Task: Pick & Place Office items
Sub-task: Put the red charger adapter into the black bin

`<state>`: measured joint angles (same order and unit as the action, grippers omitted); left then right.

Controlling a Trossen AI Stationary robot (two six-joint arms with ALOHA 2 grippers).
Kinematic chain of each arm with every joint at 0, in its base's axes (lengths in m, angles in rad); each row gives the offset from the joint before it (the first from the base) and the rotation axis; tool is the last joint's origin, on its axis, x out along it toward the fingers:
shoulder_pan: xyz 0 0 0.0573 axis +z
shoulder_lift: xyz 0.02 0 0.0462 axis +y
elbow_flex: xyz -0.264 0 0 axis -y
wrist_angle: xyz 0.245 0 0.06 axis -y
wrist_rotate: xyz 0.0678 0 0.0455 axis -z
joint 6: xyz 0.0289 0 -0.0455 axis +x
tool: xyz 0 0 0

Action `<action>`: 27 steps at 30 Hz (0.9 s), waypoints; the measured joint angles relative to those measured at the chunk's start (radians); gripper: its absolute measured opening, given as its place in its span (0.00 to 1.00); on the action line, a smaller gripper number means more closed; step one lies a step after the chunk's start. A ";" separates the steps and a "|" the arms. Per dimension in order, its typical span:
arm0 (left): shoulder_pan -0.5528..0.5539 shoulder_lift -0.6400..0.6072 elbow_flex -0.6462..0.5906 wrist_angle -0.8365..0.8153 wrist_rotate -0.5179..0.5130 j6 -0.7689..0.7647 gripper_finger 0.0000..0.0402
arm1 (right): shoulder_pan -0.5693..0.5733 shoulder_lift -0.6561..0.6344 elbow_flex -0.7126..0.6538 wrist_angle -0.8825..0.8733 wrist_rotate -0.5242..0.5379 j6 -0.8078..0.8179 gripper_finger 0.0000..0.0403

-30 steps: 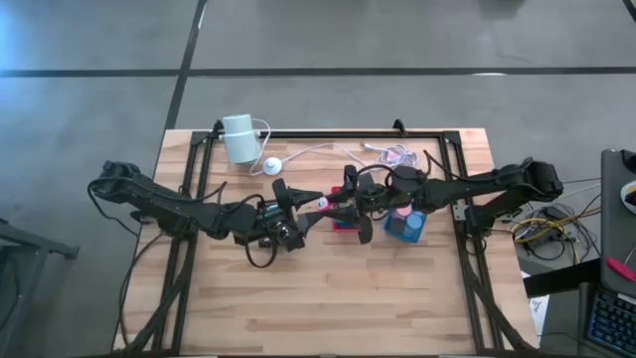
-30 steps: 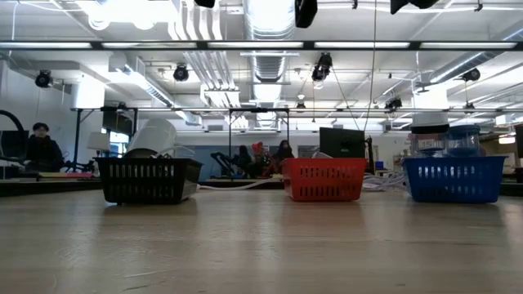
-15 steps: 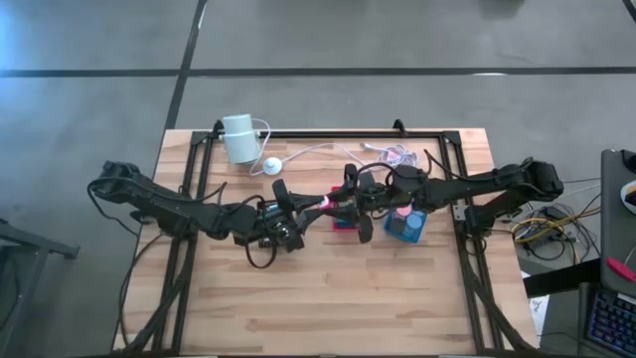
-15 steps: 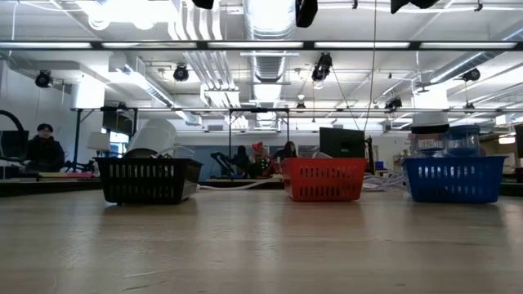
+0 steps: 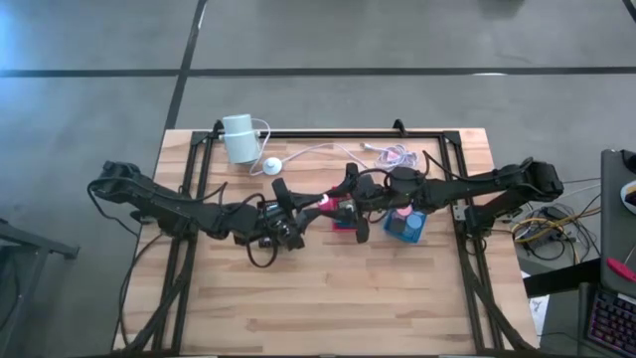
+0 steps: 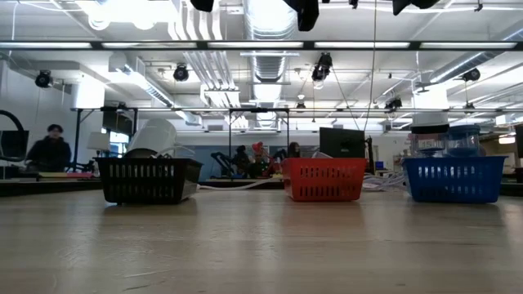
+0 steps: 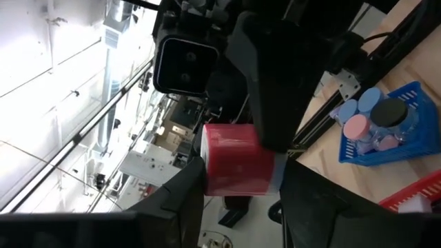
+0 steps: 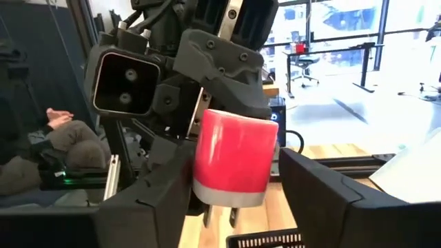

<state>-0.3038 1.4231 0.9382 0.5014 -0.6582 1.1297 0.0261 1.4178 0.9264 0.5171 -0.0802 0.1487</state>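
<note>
I see the blue tray (image 7: 403, 134) holding round discs (image 7: 358, 127), blue, pink and dark. The red tray (image 6: 324, 179) stands in the middle and the black tray (image 6: 148, 180) at the left; their contents are hidden from me. Above the middle of the surface both grippers meet on one red cylinder piece (image 5: 324, 204). The left gripper (image 7: 238, 182) fingers close on it; the right gripper (image 8: 231, 182) fingers stand beside it, contact unclear. I read no writing.

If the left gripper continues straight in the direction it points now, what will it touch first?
Probably the right gripper. The left gripper points across the table at it, and both meet at one red cylinder, already between the left fingers. Depth is unclear, so contact is likely, not certain.
</note>
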 joint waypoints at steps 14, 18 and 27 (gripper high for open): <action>-0.001 -0.008 -0.009 -0.003 -0.043 -0.041 0.40 | -0.001 -0.026 0.000 -0.043 0.004 -0.080 0.65; -0.001 -0.029 -0.010 -0.023 -0.053 -0.076 0.40 | -0.001 -0.066 -0.013 -0.049 0.004 -0.118 0.65; -0.002 -0.190 -0.010 -0.349 0.004 -0.367 0.40 | -0.001 -0.268 -0.174 -0.050 0.004 -0.186 0.61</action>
<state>-0.3060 1.2326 0.9279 0.1528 -0.6542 0.7624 0.0252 1.1498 0.7524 0.4675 -0.0757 -0.0373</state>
